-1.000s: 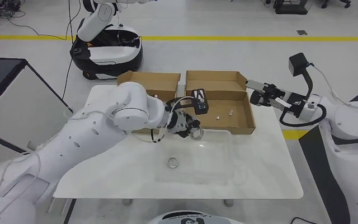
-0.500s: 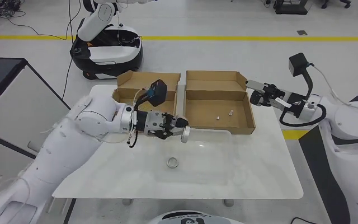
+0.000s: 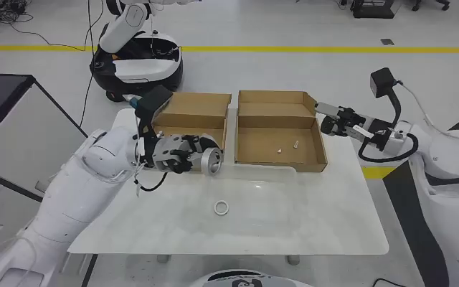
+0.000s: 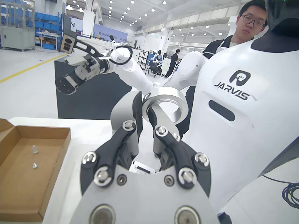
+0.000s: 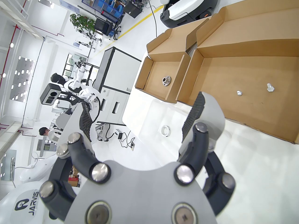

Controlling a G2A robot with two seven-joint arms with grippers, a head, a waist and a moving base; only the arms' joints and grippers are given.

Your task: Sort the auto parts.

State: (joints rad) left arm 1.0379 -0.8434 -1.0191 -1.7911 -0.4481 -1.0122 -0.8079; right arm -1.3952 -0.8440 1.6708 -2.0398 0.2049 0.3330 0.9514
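Table (image 3: 330, 215) looks the same. Left claw (image 3: 206, 162) has slid left from the middle of the frame to the left box's (image 3: 188, 107) front edge, clamped on a big metal ring (image 4: 168, 92). Right claw (image 3: 326, 118) stays spread apart at the upper right. Small ring (image 3: 221, 207) still lies on the table.

We see the left gripper (image 4: 145, 114) clamped on the wall of a silver metal ring (image 4: 163, 95), one finger inside the hole, one outside, ring held clear of the white table (image 4: 81, 127). An open cardboard box (image 4: 62, 148) sits on the table with two small bolts (image 4: 35, 149) (image 4: 35, 165) inside. The right gripper (image 4: 67, 83) hangs farther off, above the table.
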